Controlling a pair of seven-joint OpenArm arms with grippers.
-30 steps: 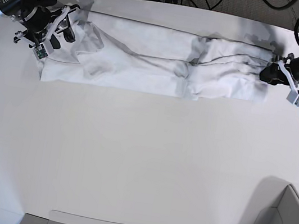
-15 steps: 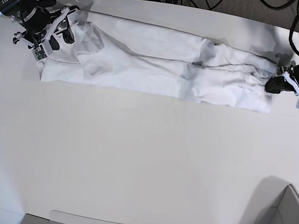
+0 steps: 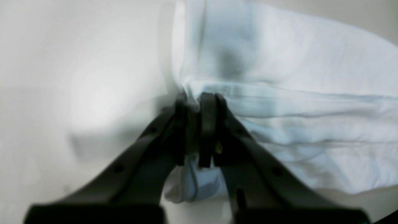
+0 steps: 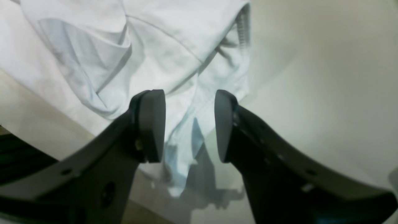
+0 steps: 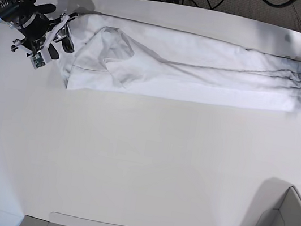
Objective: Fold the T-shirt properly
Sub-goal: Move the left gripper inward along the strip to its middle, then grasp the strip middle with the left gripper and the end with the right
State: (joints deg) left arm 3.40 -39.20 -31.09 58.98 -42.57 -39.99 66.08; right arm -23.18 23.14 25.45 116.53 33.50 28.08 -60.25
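Whereas a second ago the T-shirt [image 5: 192, 68] lay bunched with a crease near its middle, it is now drawn out longer and flatter along the table's [image 5: 141, 169] far edge. Left gripper [image 3: 196, 99] has moved outward, jaws pinched together on the T-shirt's end (folded cloth bulges between them). Right gripper [image 4: 189, 124] stands apart, over the other end, holding nothing. Long axis runs across the base view, side to side.
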